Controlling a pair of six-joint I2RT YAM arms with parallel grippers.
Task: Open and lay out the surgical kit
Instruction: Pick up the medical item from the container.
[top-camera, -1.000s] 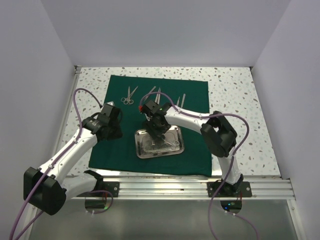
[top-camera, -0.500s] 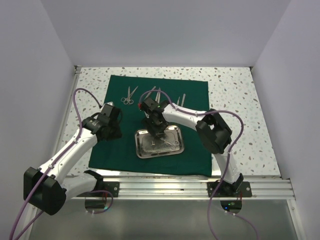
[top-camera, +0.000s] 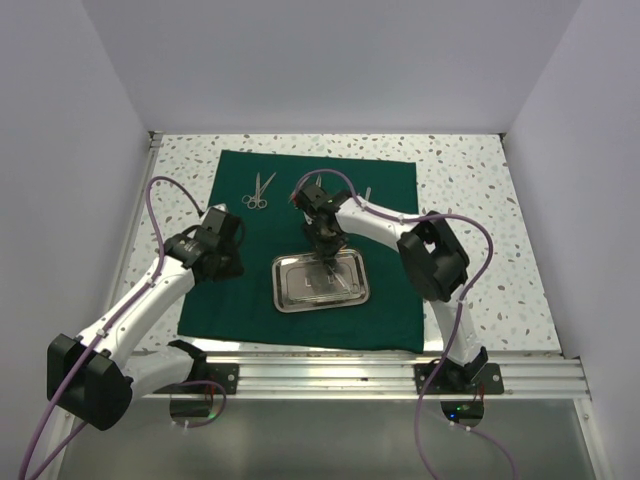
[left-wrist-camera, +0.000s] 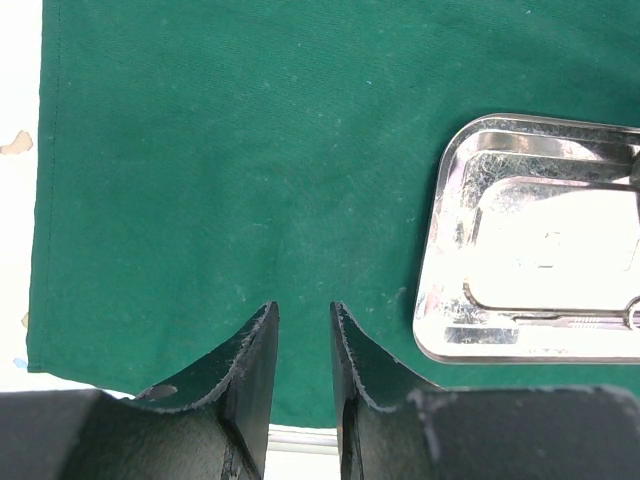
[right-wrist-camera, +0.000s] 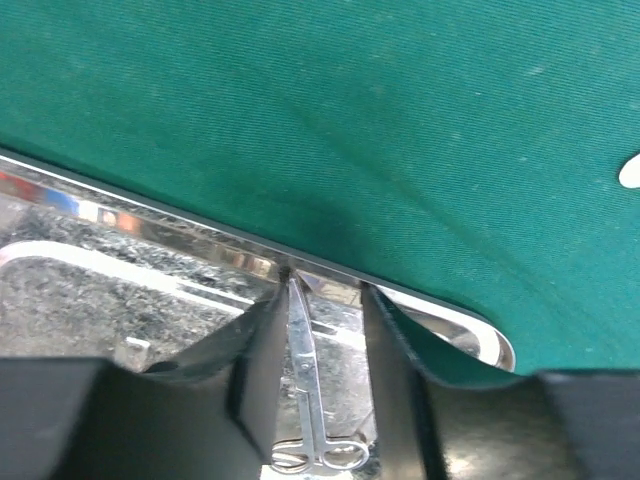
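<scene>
Over steel tray's (top-camera: 280, 300) far rim: right claw (right-wrist-camera: 325, 290) closing around slim ring-handled scissors (right-wrist-camera: 303, 370), tips toward tray, likely for carrying onto green cloth (top-camera: 240, 290) beyond. Left of tray: left claw (left-wrist-camera: 305, 310) barely parted, empty, parked clear.

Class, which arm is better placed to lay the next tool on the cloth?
Right. The right gripper is closing around scissors at the tray's far rim; the left gripper hovers empty beside the tray.

Your left arm (top-camera: 150, 288) and right arm (top-camera: 375, 218) are each built of slim white links between bulky black joint housings, trailed by a looping purple cable (top-camera: 150, 215), and your left claw (left-wrist-camera: 303, 312) and right claw (right-wrist-camera: 328, 282) have matte black fingers (left-wrist-camera: 255, 370) with pale, scuffed edges.
</scene>
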